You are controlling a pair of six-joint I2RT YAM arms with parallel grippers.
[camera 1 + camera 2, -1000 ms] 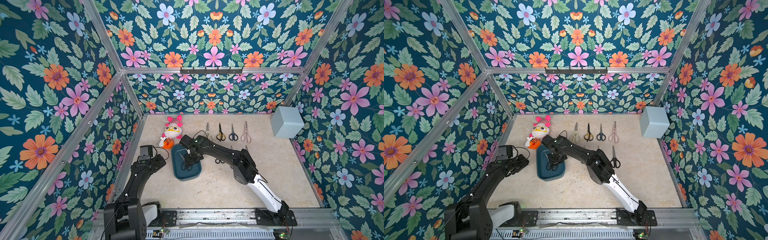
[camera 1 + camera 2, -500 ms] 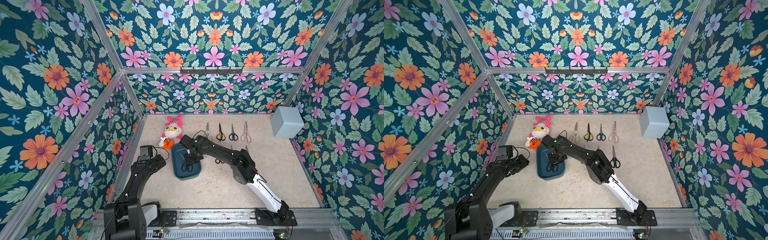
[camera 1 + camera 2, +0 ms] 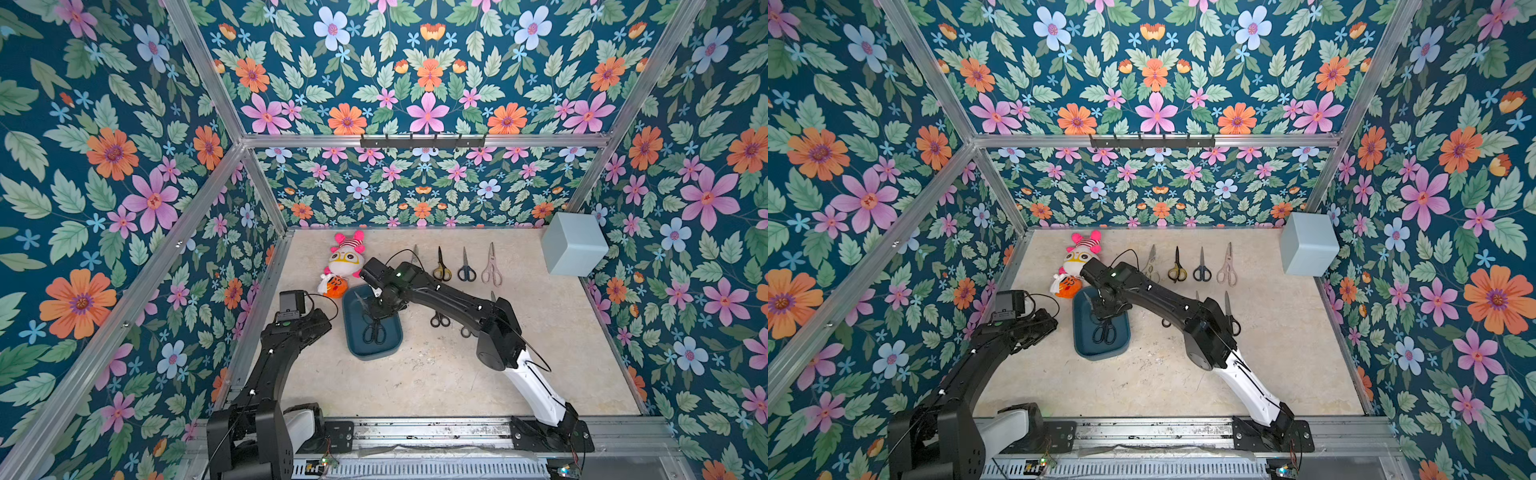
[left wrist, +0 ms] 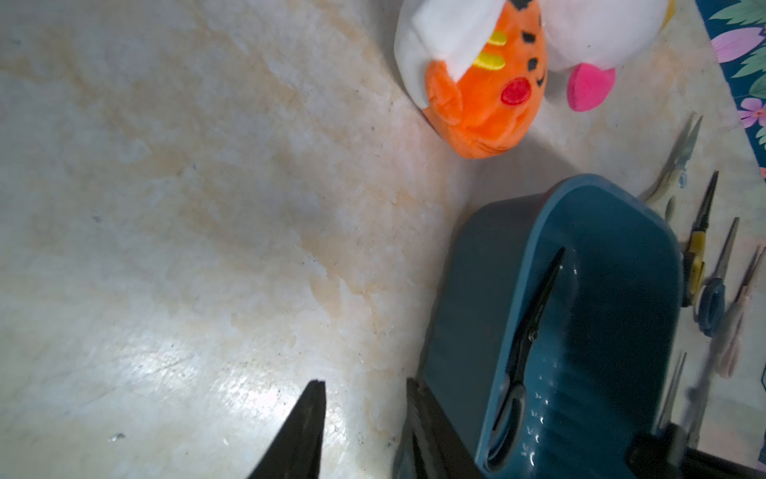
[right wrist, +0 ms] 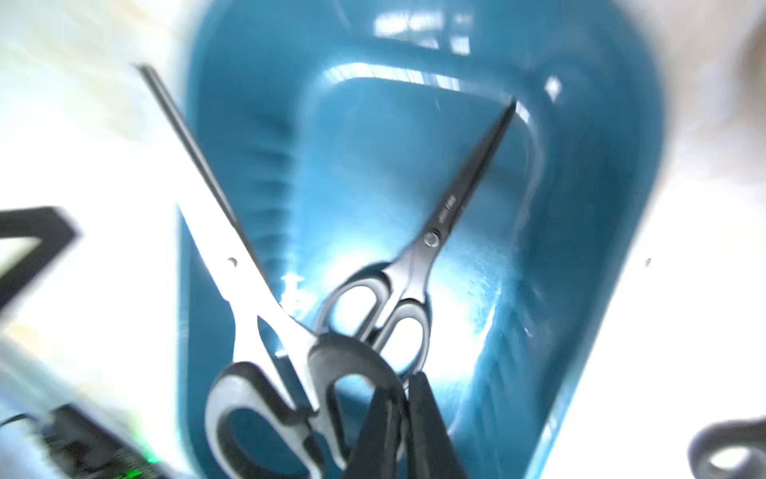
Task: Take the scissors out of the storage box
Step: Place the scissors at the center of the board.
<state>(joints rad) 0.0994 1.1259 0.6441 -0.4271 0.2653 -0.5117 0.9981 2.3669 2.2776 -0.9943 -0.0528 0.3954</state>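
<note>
Scissors (image 5: 232,265) higher now — black loop in clenched right pincer (image 5: 400,387) — silver blades aslant.

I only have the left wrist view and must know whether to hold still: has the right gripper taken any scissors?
Observer: Yes, the right gripper is shut on a handle loop of the silver-bladed scissors.
Operator: Out of the box yet?
Observer: No, in both top views that gripper is over the storage box.
Operator: Anything far right?
Observer: A pale cube, in the back right corner.
</note>
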